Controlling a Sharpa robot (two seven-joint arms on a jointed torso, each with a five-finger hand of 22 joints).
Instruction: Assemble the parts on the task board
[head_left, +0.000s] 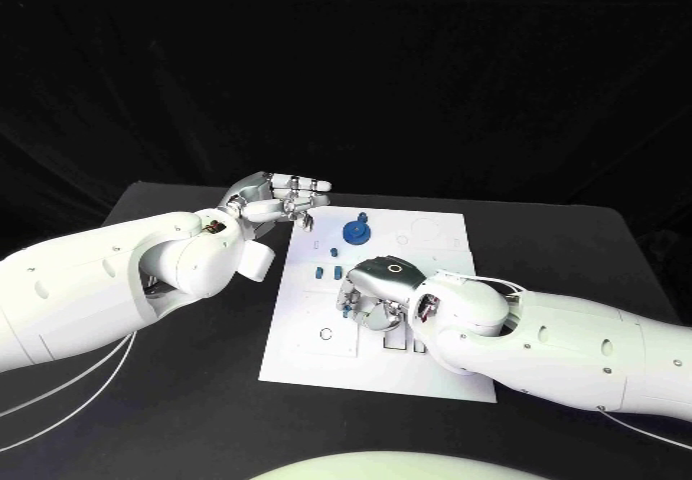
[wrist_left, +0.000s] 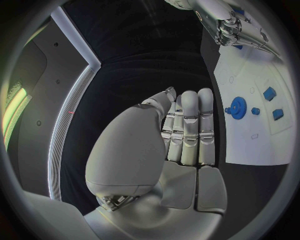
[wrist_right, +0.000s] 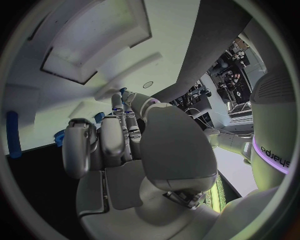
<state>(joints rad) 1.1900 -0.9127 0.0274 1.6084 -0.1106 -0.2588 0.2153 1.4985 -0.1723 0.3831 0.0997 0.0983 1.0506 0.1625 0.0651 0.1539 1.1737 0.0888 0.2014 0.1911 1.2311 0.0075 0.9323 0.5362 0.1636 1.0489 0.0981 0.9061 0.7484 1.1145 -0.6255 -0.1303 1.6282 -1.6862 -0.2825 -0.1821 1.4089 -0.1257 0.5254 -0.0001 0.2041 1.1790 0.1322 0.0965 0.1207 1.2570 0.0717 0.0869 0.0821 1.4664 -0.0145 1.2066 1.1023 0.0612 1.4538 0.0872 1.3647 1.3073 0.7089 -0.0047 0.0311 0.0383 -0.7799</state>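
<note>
The white task board (head_left: 433, 240) lies in the middle of the black table. A blue gear (head_left: 356, 233) stands near its far left part, also seen as the gear (wrist_left: 238, 106) in the left wrist view. Small blue parts (head_left: 323, 270) lie on the board's left side. My left hand (head_left: 281, 200) hovers by the board's far left corner with straight fingers (wrist_left: 189, 125) and holds nothing. My right hand (head_left: 378, 290) bends down over the board's middle with its fingers curled onto it. A small blue part (wrist_right: 123, 91) shows at its fingertips; whether it is pinched is unclear.
A dark ring (head_left: 326, 333) sits near the board's near left part. Two blue blocks (wrist_left: 273, 103) lie beside the gear. A long blue piece (wrist_right: 12, 135) lies at the board's edge. Black table surface (head_left: 188, 400) surrounds the board.
</note>
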